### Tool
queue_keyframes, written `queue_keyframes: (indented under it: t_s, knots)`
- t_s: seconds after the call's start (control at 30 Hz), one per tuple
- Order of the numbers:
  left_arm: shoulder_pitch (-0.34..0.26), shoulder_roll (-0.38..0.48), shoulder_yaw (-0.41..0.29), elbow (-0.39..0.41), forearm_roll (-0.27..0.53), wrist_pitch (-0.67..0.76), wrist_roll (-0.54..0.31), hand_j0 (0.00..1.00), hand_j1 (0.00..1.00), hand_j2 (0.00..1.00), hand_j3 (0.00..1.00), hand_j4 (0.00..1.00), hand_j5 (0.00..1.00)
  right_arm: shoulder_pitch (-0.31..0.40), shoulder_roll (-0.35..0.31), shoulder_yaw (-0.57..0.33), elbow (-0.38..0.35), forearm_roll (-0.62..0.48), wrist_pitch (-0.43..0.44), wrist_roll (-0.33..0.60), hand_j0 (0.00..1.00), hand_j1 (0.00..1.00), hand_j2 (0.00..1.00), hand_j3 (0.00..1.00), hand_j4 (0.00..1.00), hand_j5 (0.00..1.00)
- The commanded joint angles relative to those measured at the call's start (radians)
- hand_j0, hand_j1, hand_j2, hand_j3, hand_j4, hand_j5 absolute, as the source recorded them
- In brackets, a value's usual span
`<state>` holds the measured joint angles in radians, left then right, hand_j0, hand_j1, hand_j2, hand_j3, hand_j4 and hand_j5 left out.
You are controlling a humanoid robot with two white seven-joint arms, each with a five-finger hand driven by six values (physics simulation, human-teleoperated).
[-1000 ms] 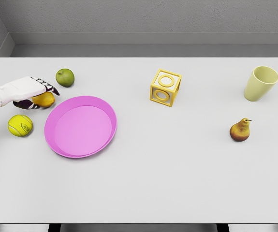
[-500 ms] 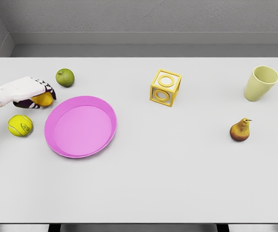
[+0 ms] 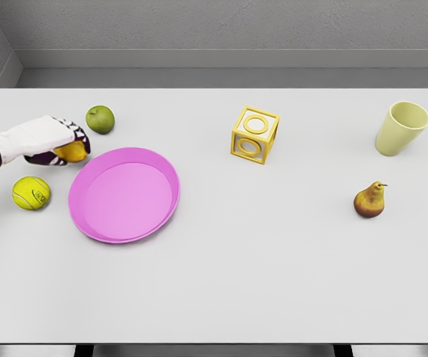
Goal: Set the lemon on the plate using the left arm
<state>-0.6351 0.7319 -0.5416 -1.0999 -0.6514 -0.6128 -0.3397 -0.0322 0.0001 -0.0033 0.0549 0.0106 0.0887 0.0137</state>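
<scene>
Matt grey table (image 3: 273,282), smooth pink plate (image 3: 124,195)

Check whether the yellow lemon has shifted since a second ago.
Yes. The yellow lemon, gripped by the left hand, has risen slightly toward the green apple.

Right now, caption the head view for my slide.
Left hand closed on the lemon, beside the pink plate.

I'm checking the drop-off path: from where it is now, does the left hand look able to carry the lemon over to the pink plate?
Probably yes. The left hand is closed on the lemon, and the plate lies just to its right with bare table between them; the apple and tennis ball sit off that line.
</scene>
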Motion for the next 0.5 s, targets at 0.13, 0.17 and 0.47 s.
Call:
queue_keyframes:
  t_s: [0.13,0.17,0.47]
  knots:
    - [0.002,0.023,0.002,-0.037,0.024,0.002,0.002,0.54,0.54,0.54,0.54,0.54,0.54,0.000,0.000,0.000,0.000,0.000,0.000,0.000,1.00,1.00,1.00,1.00,1.00,1.00]
    - [0.002,0.027,0.002,-0.037,0.024,0.002,0.001,0.54,0.54,0.54,0.54,0.54,0.54,0.000,0.000,0.000,0.000,0.000,0.000,0.000,1.00,1.00,1.00,1.00,1.00,1.00]
    - [0.003,0.050,0.002,-0.087,0.047,0.002,0.001,0.54,0.54,0.54,0.54,0.54,0.54,0.000,0.000,0.000,0.000,0.000,0.000,0.000,1.00,1.00,1.00,1.00,1.00,1.00]
